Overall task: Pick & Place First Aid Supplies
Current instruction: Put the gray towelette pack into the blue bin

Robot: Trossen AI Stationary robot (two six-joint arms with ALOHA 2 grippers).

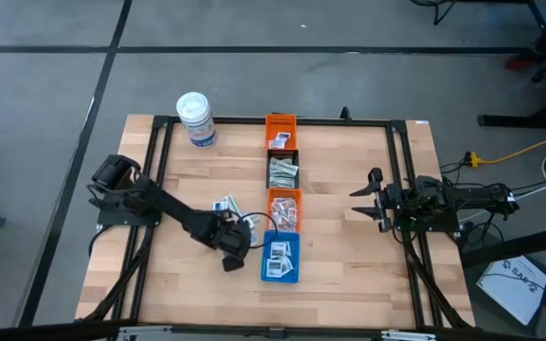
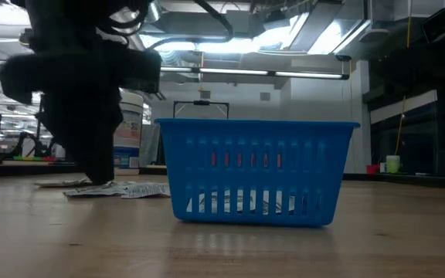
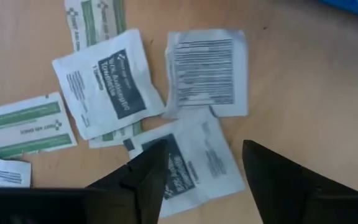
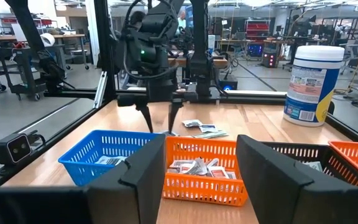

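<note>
A loose pile of first aid supplies (image 1: 227,206) lies flat on the wooden table just left of the row of bins: white packets with dark print (image 3: 110,81) (image 3: 207,71) and green-and-white strips (image 3: 23,124). My left gripper (image 1: 235,237) points steeply down over the pile's near edge, open, with its fingers on either side of one white packet (image 3: 197,165). The right wrist view shows it (image 4: 160,124) low over the table. My right gripper (image 1: 360,204) waits open at the right side, level, with nothing in it. My left gripper comes at the white packet with dark print (image 3: 191,155) from above, its open fingers (image 3: 148,177) pointing down on either side of it. The packet lies flat on the table. I cannot tell whether the fingertips touch it.
Four bins stand in a row down the table's middle: blue (image 1: 281,258) nearest with packets in it, then orange (image 1: 284,208), black (image 1: 282,171) and orange (image 1: 281,131). A white tub with a blue label (image 1: 197,119) stands at the far left. Black frame rails (image 1: 150,170) run along both sides.
</note>
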